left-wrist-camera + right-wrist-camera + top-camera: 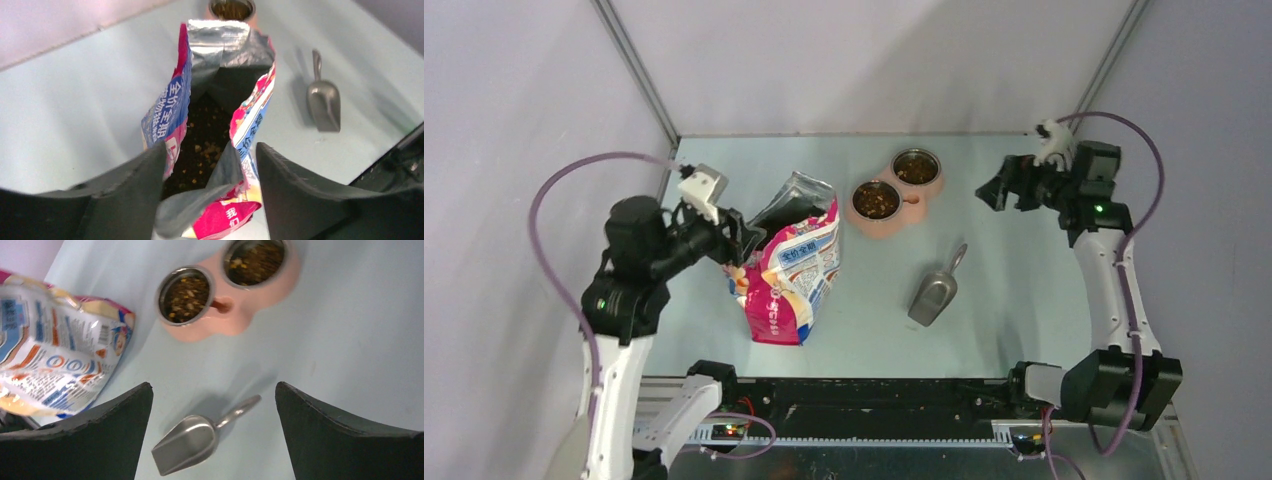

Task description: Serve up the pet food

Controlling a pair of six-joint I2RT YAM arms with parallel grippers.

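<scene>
The pink-white-blue bag stands open left of centre. Dark-brown pet food shows inside it. Pet food also fills both metal bowls of the pink feeder. My left gripper is at the bag's mouth. In the left wrist view its fingers stand apart on either side of the bag's near lip, not clamped. The grey scoop lies empty on the table. My right gripper is open and empty, raised at the back right, with the scoop below it.
The feeder sits at the back centre, right of the bag. The scoop lies right of the bag, handle pointing away. Grey walls close the table at back and sides. The black rail runs along the near edge.
</scene>
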